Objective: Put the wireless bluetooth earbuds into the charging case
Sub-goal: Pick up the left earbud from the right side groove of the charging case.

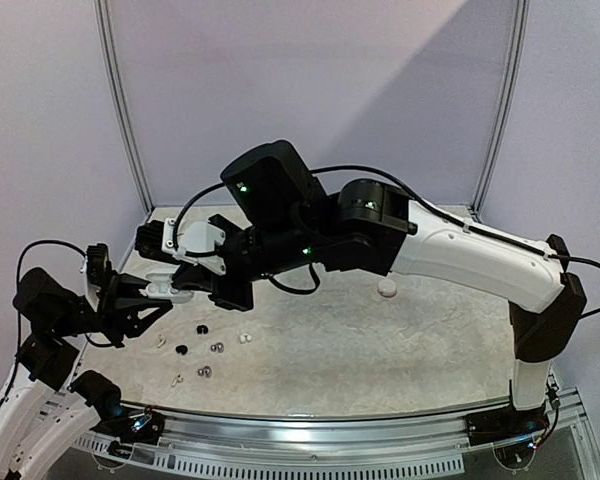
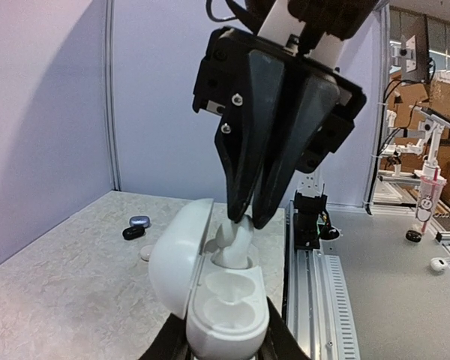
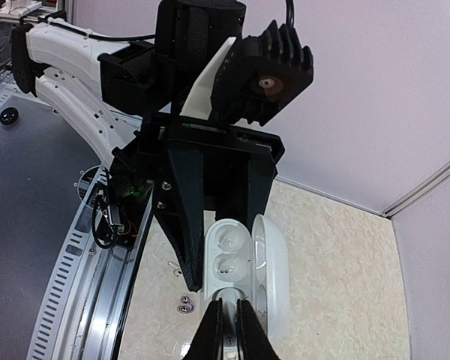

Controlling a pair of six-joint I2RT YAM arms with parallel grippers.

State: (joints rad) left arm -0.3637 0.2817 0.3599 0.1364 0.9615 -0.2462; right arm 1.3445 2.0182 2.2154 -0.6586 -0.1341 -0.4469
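My left gripper point(image 2: 225, 341) is shut on a white charging case point(image 2: 226, 319) and holds it above the table, lid point(image 2: 176, 262) open to the left. Two round wells near the case's front stand empty. My right gripper point(image 2: 246, 217) comes down from above, shut on a white earbud point(image 2: 237, 241) whose lower end sits in the case's far slot. In the right wrist view my fingers point(image 3: 212, 330) meet over the case point(image 3: 229, 247). In the top view both grippers meet at the left point(image 1: 180, 288). Several loose earbuds point(image 1: 218, 348) lie on the table below.
A lavender case point(image 2: 139, 221), a black case point(image 2: 133, 233) and a small white piece point(image 2: 145, 254) lie farther along the table. A white round item point(image 1: 387, 288) sits mid-table. The metal rail point(image 2: 315, 300) runs along the near edge. The right arm point(image 1: 460, 250) spans the table.
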